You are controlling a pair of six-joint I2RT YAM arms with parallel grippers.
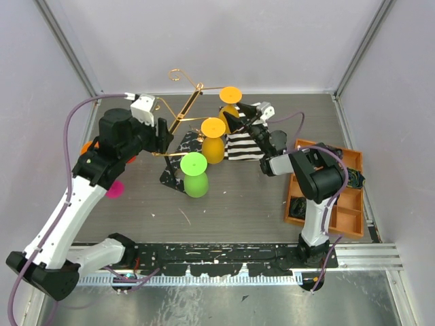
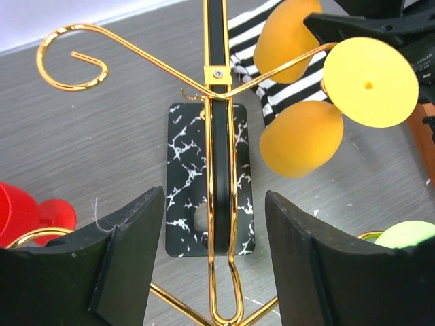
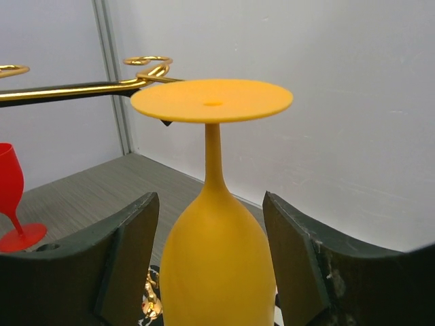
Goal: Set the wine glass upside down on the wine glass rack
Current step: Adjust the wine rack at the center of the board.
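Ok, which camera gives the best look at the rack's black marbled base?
The left wrist view: the base lies sharp between the left gripper's fingers, white veins plain, only the rack's upright crossing it. The top external view shows it small, partly behind the green glass. The right wrist view shows only a sliver of it, low behind the orange glass.

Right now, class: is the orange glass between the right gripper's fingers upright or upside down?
Upside down: the orange glass has its flat foot on top and its bowl hanging below.
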